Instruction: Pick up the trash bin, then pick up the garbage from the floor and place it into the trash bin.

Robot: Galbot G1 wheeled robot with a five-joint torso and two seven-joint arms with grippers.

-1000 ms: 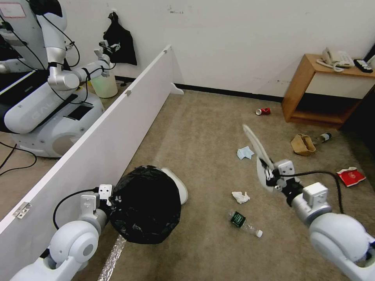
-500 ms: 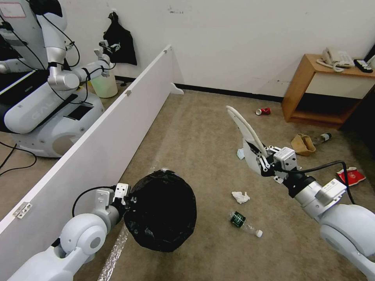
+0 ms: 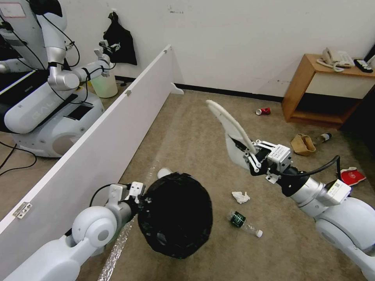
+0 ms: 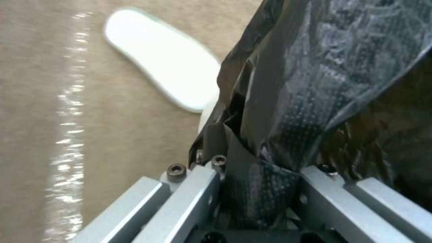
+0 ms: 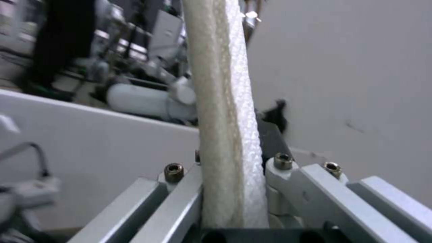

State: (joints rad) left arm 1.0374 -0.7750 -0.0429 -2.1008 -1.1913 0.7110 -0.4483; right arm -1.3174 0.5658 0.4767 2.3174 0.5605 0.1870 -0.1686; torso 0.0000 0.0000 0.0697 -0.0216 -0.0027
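The trash bin (image 3: 175, 214), lined with a crinkly black bag (image 4: 324, 101), hangs above the carpet at lower centre, its rim pinched in my left gripper (image 3: 137, 202). My right gripper (image 3: 250, 154) is shut on a white slipper (image 3: 230, 125) held up in the air to the right of the bin, sole edge-on in the right wrist view (image 5: 225, 118). A second white slipper (image 4: 162, 77) lies on the floor beside the bin. On the carpet lie a white tissue (image 3: 240, 196), a clear bottle (image 3: 244, 223), a red can (image 3: 263, 111), a brown paper bag (image 3: 302, 144) and a red packet (image 3: 350, 175).
A long white partition board (image 3: 97, 136) runs along the left. Another robot (image 3: 50, 89) stands behind it with a pale bucket (image 3: 104, 84). A wooden side table (image 3: 324, 89) with a phone stands at the back right. Silver tape (image 3: 113, 253) lies on the carpet.
My left arm has carried the bin rightward and slightly nearer. My right arm has swung the slipper up and leftward, toward the bin. The floor slipper's tip now shows behind the bin.
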